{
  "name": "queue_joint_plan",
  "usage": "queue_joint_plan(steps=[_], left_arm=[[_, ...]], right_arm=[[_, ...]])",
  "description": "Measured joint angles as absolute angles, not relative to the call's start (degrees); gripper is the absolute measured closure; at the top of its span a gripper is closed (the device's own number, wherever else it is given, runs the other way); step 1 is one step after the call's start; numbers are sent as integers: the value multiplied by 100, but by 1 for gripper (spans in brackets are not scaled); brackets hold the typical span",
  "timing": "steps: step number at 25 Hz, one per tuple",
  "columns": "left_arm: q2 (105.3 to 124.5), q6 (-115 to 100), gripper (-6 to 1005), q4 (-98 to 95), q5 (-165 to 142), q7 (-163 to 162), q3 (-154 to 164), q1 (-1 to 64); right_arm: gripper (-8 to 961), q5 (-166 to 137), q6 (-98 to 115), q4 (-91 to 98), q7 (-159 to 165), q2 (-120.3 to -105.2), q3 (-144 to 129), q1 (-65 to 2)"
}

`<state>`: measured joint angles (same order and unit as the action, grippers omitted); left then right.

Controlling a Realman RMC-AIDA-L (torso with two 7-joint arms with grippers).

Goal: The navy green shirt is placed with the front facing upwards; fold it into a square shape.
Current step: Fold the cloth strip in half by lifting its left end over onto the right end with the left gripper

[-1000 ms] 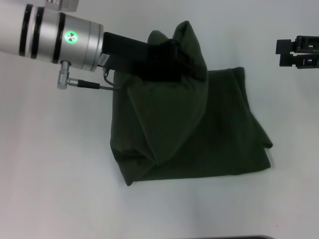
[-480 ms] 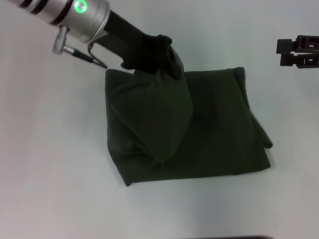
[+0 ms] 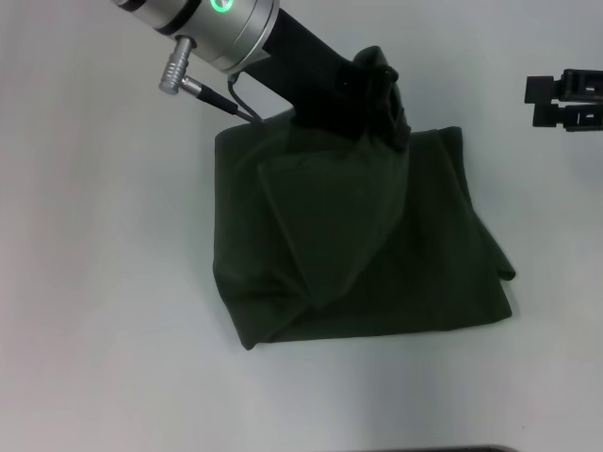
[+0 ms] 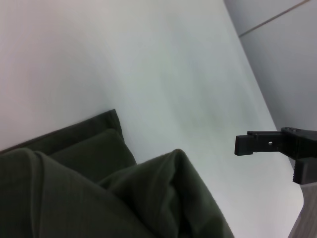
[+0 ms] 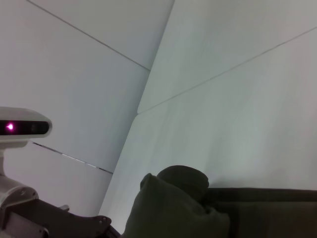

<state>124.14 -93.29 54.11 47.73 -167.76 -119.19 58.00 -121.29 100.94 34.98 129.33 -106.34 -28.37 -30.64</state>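
White counter fills the head view, wide and plain, and right in the middle of it sits the navy green shirt, already doubled over into a thick, roughly rectangular bundle. Its near edge runs fairly straight, its right side bulges out to a small point, and its left corner curls under. No lettering or collar shows from here, just dark olive cloth.

One big flap of that cloth is up off the bundle! It rises in a cone from the near-left part of the shirt to a bunched peak at the far edge, and that peak is caught in the left gripper. The left arm comes in from the upper left, silver wrist with a green light, black hand reaching down over the far side of the shirt. Its fingers are pinching the gathered fabric, which wraps around them so the tips themselves are hidden. The left wrist view shows the raised fold close up, with the flat layer lying on the counter beyond it.

Over at the right edge, well apart from the shirt, the right gripper hangs above the bare counter. Its black fingers are wide open.
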Motion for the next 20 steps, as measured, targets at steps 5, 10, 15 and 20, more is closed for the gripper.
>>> queue_joint_plan(steps=[5,10,15,20], left_arm=[[12421,-9133,928,5307,4825,-16778,-11906,5791],[12433,-8634,929,4931,4877,-16769,-11728,5802],[12446,-8429,928,4910,4888,-16781,-11599,5622],[12422,-8432,894,4908,5068,-16741,-11599,5543]], right_arm=[[40,-12129,10089,3498,12946,-10634,-2846,-3084],[39,-12129,10085,3498,12946,-10634,-2866,-3137],[39,-12129,10081,3498,13002,-10627,-2880,-3133],[41,-12129,10080,3498,13007,-10626,-2882,-3134]])
